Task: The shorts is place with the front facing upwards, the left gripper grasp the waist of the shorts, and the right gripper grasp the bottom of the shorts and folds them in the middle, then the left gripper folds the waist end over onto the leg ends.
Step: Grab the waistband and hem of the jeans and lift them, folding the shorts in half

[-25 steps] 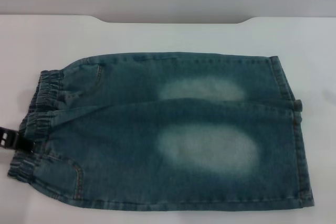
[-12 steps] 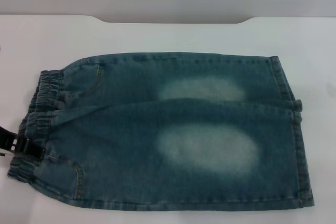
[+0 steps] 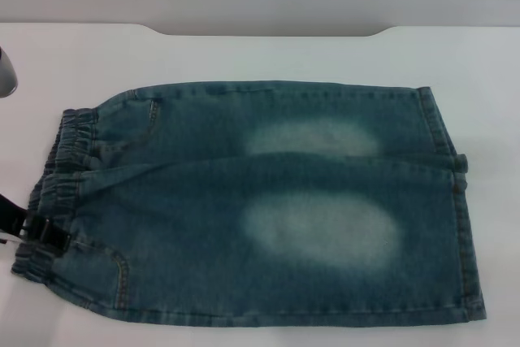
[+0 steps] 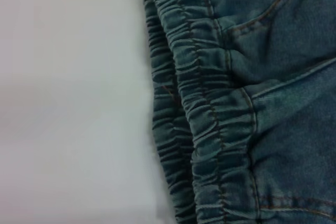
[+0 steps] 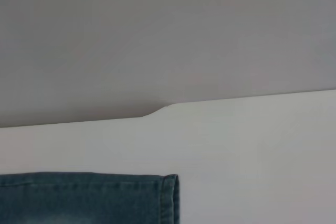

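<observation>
The blue-green faded denim shorts lie flat on the white table with the two pale bleached ovals facing up, the ruched elastic waist at the left and the straight stitched leg hems at the right. The left gripper, a black pronged claw, reaches in from the left edge and sits at the near part of the waist, its tip touching or overlapping the gathered band; whether its prongs are spread or closed on the cloth cannot be told. The left wrist view shows only the waistband close below, no fingers. The right gripper is not visible in any view; the right wrist view shows just the far corner of a hem, so that arm seems to hang off to the right of the legs.

The main risk, as I judge it, is a shallow bite: the elastic band is thick and bunched, so the claw may catch only the top layer or slip off when lifting. A grip this far toward the near side could also let the far part of the waist sag and skew the fold.
</observation>
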Controlling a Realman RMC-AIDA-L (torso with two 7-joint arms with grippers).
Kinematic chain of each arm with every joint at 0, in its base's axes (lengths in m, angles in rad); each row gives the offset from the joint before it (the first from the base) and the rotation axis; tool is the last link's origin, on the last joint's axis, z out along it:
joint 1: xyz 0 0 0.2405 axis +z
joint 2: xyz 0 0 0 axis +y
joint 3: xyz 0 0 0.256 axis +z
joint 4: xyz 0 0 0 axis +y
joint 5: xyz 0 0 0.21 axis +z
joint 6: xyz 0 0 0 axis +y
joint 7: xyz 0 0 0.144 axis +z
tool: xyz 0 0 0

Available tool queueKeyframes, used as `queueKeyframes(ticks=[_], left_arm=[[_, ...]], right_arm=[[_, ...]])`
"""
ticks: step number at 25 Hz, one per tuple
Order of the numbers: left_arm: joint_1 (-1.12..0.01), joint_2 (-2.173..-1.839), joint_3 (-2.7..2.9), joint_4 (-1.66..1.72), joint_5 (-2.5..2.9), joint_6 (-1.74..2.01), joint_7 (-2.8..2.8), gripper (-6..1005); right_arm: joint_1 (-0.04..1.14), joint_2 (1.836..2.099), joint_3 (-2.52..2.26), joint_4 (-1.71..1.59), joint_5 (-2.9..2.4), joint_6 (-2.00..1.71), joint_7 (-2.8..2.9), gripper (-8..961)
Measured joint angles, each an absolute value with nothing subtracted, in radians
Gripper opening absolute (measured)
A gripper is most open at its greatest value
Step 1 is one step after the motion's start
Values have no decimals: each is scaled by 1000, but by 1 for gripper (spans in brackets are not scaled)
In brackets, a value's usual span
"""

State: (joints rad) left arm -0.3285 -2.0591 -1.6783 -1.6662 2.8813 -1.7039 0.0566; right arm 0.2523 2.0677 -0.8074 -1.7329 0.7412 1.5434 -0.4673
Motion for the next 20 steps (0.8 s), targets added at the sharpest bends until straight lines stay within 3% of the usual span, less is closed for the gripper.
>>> queueKeyframes(ticks=[20], left_arm=[[-325, -2059, -1666, -1613, 2874, -1686, 21, 799]], right_arm=[[269, 2068, -805, -1748, 746, 1545, -478, 819]])
